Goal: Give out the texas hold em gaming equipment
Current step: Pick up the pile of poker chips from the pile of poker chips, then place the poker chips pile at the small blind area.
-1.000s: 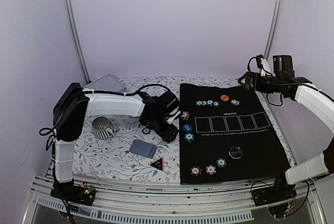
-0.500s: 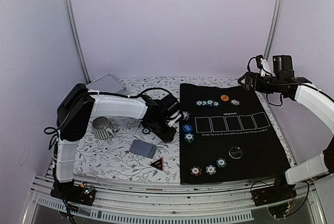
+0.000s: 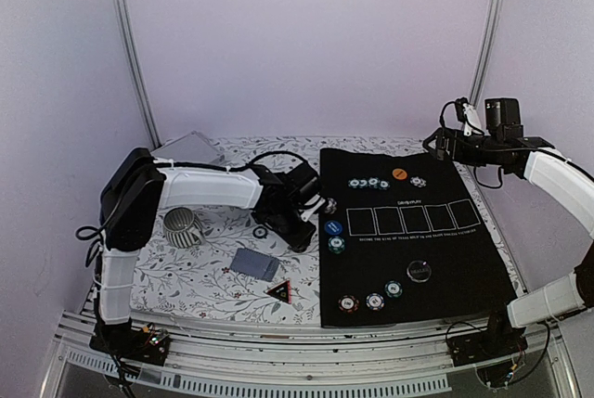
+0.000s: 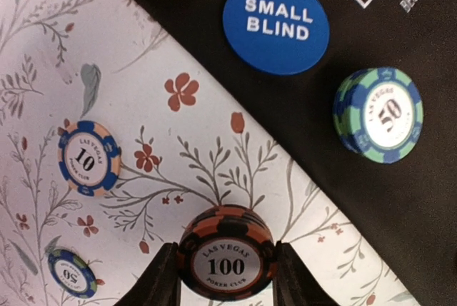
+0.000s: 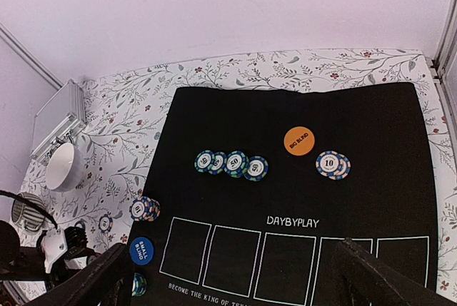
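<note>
Down at the left edge of the black felt mat (image 3: 464,259), the left gripper (image 4: 226,274) is clenched on a stack of red-brown chips (image 4: 226,252). Its two dark fingers (image 4: 161,281) press the round rim from either side. The top chip's face is glossy, with a white centre printed "100" and black stripes along the edge. The stack sits over the floral tablecloth (image 4: 214,163), just beside the mat's border; I cannot tell whether it touches the cloth.

Near it on the mat lie a flat, smooth blue button (image 4: 275,24) lettered "SMALL BLIND" and a short stack of green-and-blue chips (image 4: 378,115) marked "50". On the cloth lies a single orange-and-blue chip (image 4: 88,158) marked "10".

Farther off, the right gripper (image 5: 232,263) hangs high above the mat with its fingers spread wide and nothing between them. Below it are a row of four striped chips (image 5: 232,164) and an orange button (image 5: 299,140). A black disc (image 3: 419,270) rests on the felt, and the grey-blue cards (image 3: 253,264) lie on the cloth near a ribbed striped mug (image 3: 182,228).
</note>
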### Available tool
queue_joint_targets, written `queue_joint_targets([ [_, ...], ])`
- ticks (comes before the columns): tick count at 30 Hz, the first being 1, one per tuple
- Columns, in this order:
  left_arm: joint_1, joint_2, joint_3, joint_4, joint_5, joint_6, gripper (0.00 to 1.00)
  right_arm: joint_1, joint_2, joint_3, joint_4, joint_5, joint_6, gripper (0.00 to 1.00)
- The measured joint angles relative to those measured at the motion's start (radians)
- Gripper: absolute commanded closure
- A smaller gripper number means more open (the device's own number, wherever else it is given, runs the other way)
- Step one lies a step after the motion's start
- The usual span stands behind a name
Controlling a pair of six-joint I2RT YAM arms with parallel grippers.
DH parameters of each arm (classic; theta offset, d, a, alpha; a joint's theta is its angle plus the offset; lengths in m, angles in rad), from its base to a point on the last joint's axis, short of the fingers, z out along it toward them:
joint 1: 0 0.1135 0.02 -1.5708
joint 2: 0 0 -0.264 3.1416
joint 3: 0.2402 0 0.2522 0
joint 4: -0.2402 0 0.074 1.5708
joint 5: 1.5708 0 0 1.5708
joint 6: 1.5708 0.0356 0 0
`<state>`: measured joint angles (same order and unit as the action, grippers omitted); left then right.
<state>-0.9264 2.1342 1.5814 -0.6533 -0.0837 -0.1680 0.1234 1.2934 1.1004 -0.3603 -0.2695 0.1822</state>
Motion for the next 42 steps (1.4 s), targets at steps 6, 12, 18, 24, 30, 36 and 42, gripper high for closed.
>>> queue_joint_targets([
  [6,-0.070,-0.017,0.062,-0.010,-0.003,0.048,1.00,0.000,0.006,0.000,0.000,-0.001,0.000,0.01],
  [12,-0.142,-0.006,0.152,-0.033,0.028,0.086,1.00,0.000,0.012,0.000,0.000,-0.003,0.000,0.01],
  [18,-0.178,0.053,0.273,-0.052,0.045,0.119,1.00,0.000,0.017,0.000,-0.002,-0.003,0.000,0.01],
  [24,-0.146,0.060,0.255,-0.081,0.039,0.107,1.00,0.000,0.017,0.000,-0.009,-0.003,0.000,0.01],
  [30,-0.072,0.061,0.256,-0.077,0.008,0.101,1.00,0.000,0.024,0.000,-0.015,-0.007,0.000,0.01],
  [36,-0.006,0.107,0.288,-0.071,-0.021,0.092,1.00,0.000,0.024,0.001,-0.017,-0.006,-0.001,0.01],
  [42,0.014,0.170,0.326,-0.068,-0.052,0.093,1.00,0.000,0.024,0.001,-0.018,-0.007,-0.002,0.01],
])
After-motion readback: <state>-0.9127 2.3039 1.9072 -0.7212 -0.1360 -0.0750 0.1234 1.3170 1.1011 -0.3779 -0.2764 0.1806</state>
